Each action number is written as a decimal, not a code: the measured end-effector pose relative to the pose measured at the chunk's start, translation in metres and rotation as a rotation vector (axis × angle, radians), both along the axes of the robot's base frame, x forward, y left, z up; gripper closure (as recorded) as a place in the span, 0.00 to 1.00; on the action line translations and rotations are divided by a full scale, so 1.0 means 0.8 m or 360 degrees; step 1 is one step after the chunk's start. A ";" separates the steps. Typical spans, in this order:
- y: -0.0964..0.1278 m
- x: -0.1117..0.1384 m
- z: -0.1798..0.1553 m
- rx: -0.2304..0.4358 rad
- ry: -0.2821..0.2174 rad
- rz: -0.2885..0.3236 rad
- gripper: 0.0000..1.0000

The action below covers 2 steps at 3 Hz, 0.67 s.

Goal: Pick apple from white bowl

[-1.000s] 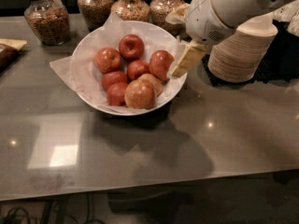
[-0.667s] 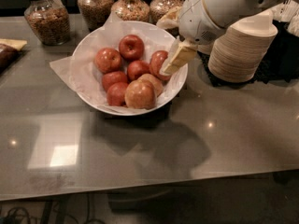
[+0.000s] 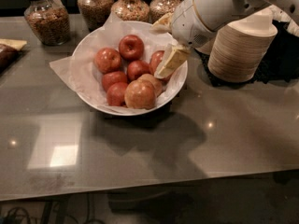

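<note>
The white bowl [image 3: 88, 48], lined with crumpled white paper, stands at the back middle of the grey table and holds several apples. A glossy red apple [image 3: 131, 46] lies at the back, an orange-red one [image 3: 108, 59] at the left, and a paler yellow-tan one [image 3: 139, 94] at the front. Another red apple [image 3: 156, 59] lies at the bowl's right side. My gripper [image 3: 159, 52] reaches in over the right rim, open, with its cream fingers [image 3: 171, 60] straddling that right-side apple. The lower finger hides part of it.
A tall stack of beige disposable bowls [image 3: 240, 50] stands right of the bowl, just under my arm. Several jars of grain [image 3: 45, 17] line the back edge. A wrapped snack [image 3: 9, 50] lies at the far left.
My gripper has moved left and a little lower, from the bowl's right rim in over the right-side apple. The apples have not moved.
</note>
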<state>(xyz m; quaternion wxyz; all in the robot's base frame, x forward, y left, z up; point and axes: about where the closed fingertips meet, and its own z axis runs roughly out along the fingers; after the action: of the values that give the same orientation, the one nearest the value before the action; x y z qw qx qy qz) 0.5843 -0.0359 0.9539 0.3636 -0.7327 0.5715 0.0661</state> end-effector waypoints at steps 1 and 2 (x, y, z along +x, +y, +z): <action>-0.004 0.006 -0.017 0.0016 0.0050 0.0035 0.26; -0.012 0.010 -0.031 0.0011 0.0088 0.0055 0.26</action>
<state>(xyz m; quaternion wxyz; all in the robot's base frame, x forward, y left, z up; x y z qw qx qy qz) 0.5926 -0.0458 0.9288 0.3490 -0.7391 0.5683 0.0946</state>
